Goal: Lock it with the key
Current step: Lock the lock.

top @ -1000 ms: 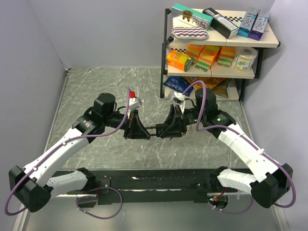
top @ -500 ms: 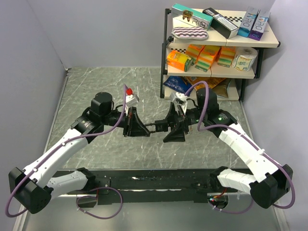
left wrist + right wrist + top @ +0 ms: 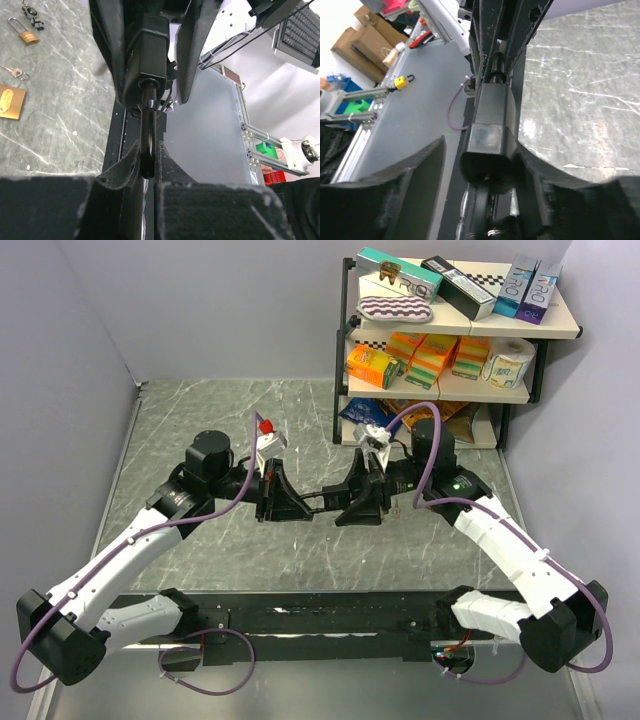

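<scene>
A black padlock [image 3: 322, 506] hangs above the bench [image 3: 200, 420], between the two arms. Left of the padlock's body, the left end effector [image 3: 146, 157] is pinched tight on the shackle [image 3: 148, 125]. The right end effector [image 3: 482, 150] straddles the body with jaws parted, one finger clear of it, gripping nothing. What looks like the key [image 3: 484, 212] sits at the body's right end. The step in hand appears to be turning the key. Next, the right fingers need to close on its head and twist.

Bright even light, soft shadows, wrist-cam foregrd blurry
</scene>
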Available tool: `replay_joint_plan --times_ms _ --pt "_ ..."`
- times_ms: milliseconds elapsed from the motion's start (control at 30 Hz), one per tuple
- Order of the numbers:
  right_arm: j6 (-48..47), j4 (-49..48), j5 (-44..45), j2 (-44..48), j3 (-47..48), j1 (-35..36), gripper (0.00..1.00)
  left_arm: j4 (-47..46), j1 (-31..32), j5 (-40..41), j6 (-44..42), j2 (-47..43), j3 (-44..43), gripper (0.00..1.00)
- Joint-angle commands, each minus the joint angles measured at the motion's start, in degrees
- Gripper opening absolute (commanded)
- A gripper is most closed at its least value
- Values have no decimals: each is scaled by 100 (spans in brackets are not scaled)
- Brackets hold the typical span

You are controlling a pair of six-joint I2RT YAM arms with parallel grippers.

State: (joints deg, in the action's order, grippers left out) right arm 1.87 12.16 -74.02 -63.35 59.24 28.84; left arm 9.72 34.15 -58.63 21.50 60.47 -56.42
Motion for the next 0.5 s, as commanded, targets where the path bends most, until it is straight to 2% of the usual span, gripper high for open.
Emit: replay_joint_plan --times_ms 0,100,467 --pt "-55 -162 -69 -28 79 174 57 -928 4 -140 373 -114 -106 1" --pt "41 -302 -69 -2 26 201 55 -1182 4 -175 478 -105 -97 1" --pt "200 -496 -139 -90 158 394 50 -1244 127 -105 513 0 -114 1"
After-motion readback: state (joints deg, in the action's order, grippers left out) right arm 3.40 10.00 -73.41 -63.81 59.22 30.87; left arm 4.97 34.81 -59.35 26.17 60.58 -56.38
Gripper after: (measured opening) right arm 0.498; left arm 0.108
